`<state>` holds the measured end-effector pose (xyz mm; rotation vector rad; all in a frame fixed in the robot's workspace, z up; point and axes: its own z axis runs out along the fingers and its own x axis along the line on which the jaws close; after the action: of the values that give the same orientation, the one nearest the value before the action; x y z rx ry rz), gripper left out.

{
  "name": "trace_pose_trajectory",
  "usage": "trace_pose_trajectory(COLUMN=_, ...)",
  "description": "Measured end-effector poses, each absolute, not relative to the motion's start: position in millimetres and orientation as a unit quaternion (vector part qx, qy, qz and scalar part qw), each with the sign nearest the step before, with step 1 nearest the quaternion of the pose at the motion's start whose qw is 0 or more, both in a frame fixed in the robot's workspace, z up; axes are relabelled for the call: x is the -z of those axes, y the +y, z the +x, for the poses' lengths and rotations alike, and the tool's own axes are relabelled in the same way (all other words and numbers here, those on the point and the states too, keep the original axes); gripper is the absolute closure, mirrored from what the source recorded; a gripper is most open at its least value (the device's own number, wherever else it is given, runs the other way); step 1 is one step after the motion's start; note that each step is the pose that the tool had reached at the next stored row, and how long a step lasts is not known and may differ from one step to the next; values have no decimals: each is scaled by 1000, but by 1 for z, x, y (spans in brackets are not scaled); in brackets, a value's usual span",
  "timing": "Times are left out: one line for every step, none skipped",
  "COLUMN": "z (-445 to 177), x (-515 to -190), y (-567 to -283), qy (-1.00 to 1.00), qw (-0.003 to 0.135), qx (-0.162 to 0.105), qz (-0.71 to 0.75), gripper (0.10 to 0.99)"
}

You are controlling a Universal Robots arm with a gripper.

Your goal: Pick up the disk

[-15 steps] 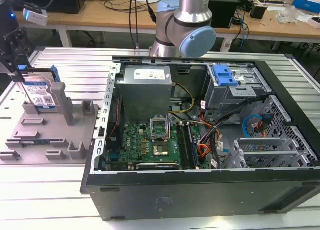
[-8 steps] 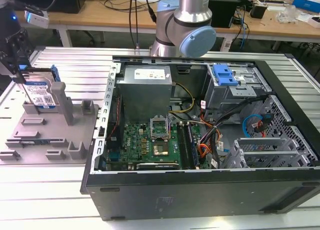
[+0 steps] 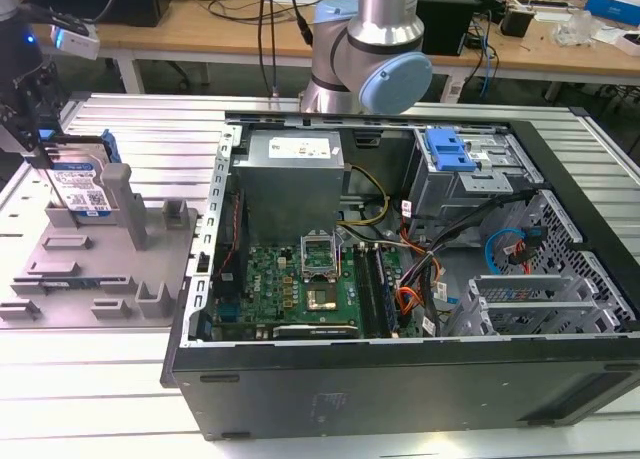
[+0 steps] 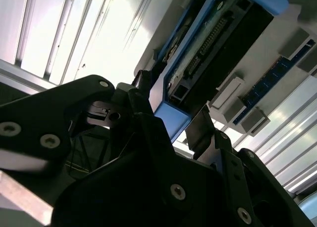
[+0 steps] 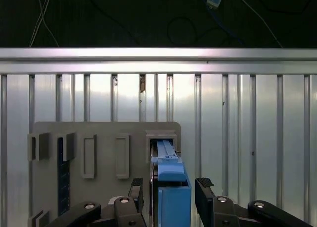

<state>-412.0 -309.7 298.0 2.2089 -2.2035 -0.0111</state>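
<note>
the disk stands on its edge in a slot of the grey fixture block, on the ribbed metal surface at the exterior view's left. in the first wrist view the gripper is wide, with one finger on each side of the blue rails, seemingly not touching them. the step in hand is the approach for the grasp. i judge the grasp calls for an even squeeze on both rails.

No print can be read. The disk carries a white-and-blue label, the power supply a pale sticker; both are too small to make out.
</note>
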Motion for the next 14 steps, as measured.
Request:
trace_pose_trajectory(z=-412, x=-298, y=-310, qy=-706, qw=11, qx=4, qz=708, gripper=545)
trace_pose_trajectory(z=-412, x=-298, y=-310, qy=-706, qw=11, qx=4, qz=708, gripper=545)
trace_pose_trajectory(z=-412, x=-298, y=-310, qy=-706, qw=11, qx=4, qz=708, gripper=545)
trace_pose_trajectory(z=-412, x=-298, y=-310, qy=-706, qw=11, qx=4, qz=708, gripper=545)
trace_pose_trajectory(z=-412, x=-298, y=-310, qy=-706, qw=11, qx=4, qz=708, gripper=557)
trace_pose_trajectory(z=-412, x=-298, y=-310, qy=-706, qw=11, qx=4, qz=708, gripper=557)
trace_pose_trajectory(z=-412, x=-298, y=-310, qy=-706, qw=11, qx=4, qz=708, gripper=631)
trace_pose_trajectory(z=-412, x=-298, y=-310, qy=-706, qw=11, qx=4, qz=708, gripper=631)
trace_pose_trajectory(z=-412, x=-298, y=-310, qy=-706, qw=11, qx=4, qz=708, gripper=631)
trace_pose_trajectory(z=-412, x=-298, y=-310, qy=-706, qw=11, qx=4, qz=708, gripper=631)
trace_pose_trajectory(z=-412, x=-298, y=-310, qy=-706, qw=11, qx=4, qz=708, gripper=631)
trace_pose_trajectory(z=-412, x=-298, y=-310, qy=-706, qw=11, qx=4, qz=708, gripper=631)
trace_pose_trajectory(z=-412, x=-298, y=-310, qy=-706, qw=11, qx=4, qz=708, gripper=631)
trace_pose_trajectory(z=-412, x=-298, y=-310, qy=-706, qw=11, qx=4, qz=708, gripper=631)
